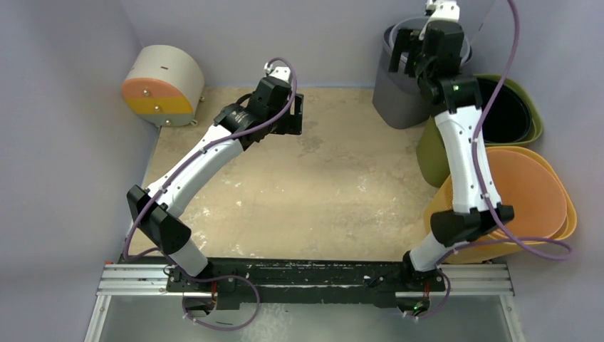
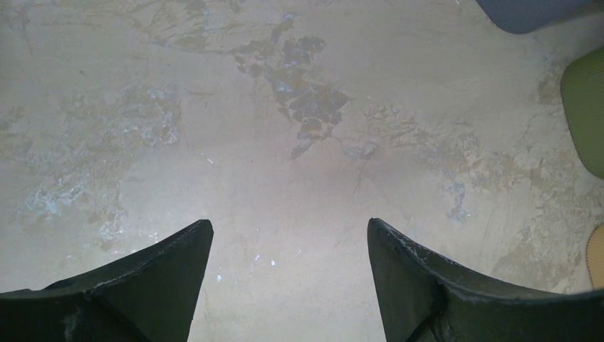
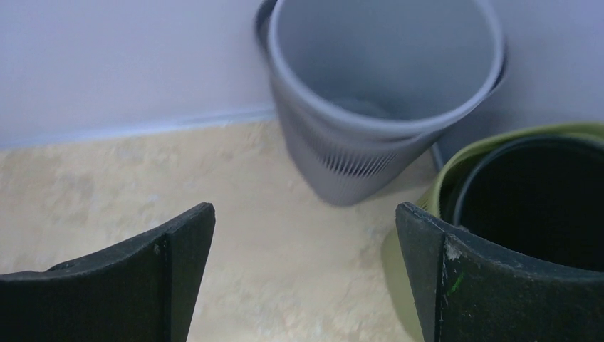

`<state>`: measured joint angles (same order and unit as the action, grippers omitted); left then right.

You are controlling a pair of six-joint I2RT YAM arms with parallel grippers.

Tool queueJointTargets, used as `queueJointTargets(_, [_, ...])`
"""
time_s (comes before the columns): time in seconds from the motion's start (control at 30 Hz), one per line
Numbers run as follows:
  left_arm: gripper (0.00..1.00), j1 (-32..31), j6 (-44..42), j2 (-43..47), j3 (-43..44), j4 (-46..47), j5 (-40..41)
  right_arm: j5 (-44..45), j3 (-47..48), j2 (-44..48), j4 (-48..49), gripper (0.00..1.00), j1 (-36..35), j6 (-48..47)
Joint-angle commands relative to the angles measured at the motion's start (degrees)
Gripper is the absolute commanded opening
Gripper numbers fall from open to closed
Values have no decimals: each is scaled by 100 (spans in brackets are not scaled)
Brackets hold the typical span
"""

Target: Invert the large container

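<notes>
Several containers stand along the right edge. A grey ribbed bin [image 1: 395, 100] stands upright at the far right against the wall, and it also shows in the right wrist view [image 3: 370, 107]. A green bin [image 1: 434, 153] holds a black one [image 1: 509, 110]. A larger orange bin [image 1: 530, 192] sits nested in a yellow one nearest the front. My right gripper [image 1: 412, 55] is open and empty, raised at the front of the grey bin's rim [image 3: 305, 208]. My left gripper [image 1: 295, 114] is open and empty above bare table at the middle back [image 2: 289, 222].
A beige drum-like container [image 1: 160, 85] with an orange and yellow face lies on its side at the far left corner. Walls close in the table at the back and sides. The left wrist view catches edges of the grey bin [image 2: 527, 11] and the green bin [image 2: 587, 114].
</notes>
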<state>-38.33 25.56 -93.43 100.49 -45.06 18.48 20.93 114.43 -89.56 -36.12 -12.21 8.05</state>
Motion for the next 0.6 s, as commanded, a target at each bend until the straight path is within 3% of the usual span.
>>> queueJointTargets(0.0, [77,1,99,168,-174,-6,-278,434,1313,-897,-691,97,542,-12])
queueJointTargets(0.17, [77,6,86,236,-345,-114,-485,331,2332,-1468,-1311,86,1359,606])
queueJointTargets(0.3, [77,5,37,397,-792,20,-545,298,2078,-1454,-1341,77,1746,914])
queueJointTargets(0.57, [77,1,67,398,-1203,120,-683,-37,1366,-1093,-1187,70,1969,1159])
